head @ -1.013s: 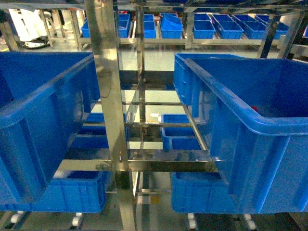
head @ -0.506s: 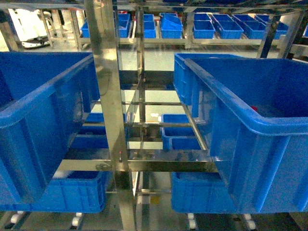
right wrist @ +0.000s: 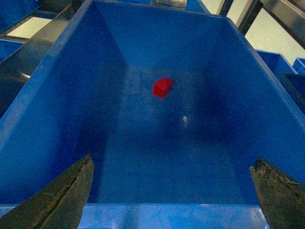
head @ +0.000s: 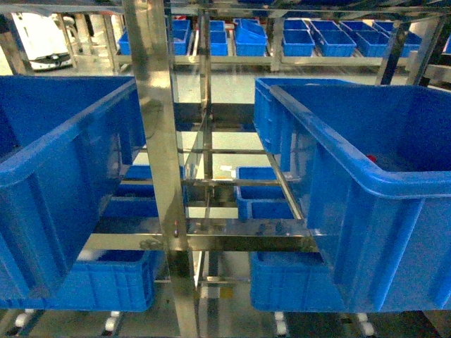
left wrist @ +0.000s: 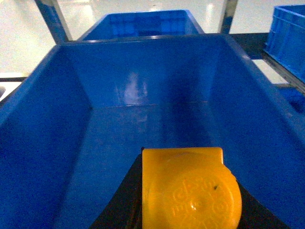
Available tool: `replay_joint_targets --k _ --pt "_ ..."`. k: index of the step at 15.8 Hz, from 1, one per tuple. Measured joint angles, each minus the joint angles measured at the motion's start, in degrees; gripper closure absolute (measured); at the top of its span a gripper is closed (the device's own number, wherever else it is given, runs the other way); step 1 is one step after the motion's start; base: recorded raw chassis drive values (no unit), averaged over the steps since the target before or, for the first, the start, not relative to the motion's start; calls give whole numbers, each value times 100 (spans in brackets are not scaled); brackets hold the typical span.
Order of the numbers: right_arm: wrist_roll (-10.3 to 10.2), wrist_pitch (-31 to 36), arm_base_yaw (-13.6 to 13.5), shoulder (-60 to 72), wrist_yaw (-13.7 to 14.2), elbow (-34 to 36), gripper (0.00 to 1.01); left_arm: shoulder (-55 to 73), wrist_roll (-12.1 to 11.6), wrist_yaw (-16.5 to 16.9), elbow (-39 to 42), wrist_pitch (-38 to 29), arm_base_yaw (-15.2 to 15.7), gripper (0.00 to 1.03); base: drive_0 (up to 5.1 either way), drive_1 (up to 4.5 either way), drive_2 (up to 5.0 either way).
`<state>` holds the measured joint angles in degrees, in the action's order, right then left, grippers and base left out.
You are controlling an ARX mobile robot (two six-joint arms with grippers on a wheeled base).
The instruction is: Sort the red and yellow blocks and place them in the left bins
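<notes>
While the head view barely shifts, you hold the yellow block [left wrist: 190, 191] clamped in the left gripper [left wrist: 188, 200] over the left bin [left wrist: 71, 52]; the right gripper [right wrist: 171, 191] gapes wide above the red block [right wrist: 163, 88] on its tub's floor

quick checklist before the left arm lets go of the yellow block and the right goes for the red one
1. Yellow block held in left gripper: ok.
2. Left gripper over the big blue bin: ok.
3. Bin floor under the yellow block bare: ok in the left wrist view.
4. Right gripper open: ok, fingers spread wide.
5. Red block lying loose on the right bin floor: ok.
6. Arms clear of the metal rack: cannot tell, neither arm shows in the head view.
</notes>
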<state>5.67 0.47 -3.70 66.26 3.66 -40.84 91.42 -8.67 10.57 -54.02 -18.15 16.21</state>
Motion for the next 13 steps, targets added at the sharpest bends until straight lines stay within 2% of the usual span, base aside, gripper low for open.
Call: replay_joint_targets --k 3,6,13 --pt "0 0 0 0 0 0 3 584 -208 -105 -769 63 317 76 0 0 0" --pt "-2 0 0 0 0 0 3 1049 -428 -98 -1290 229 306 76 0 0 0" --pt "0 2 0 0 0 0 3 1344 -643 24 -1386 358 466 76 0 0 0"
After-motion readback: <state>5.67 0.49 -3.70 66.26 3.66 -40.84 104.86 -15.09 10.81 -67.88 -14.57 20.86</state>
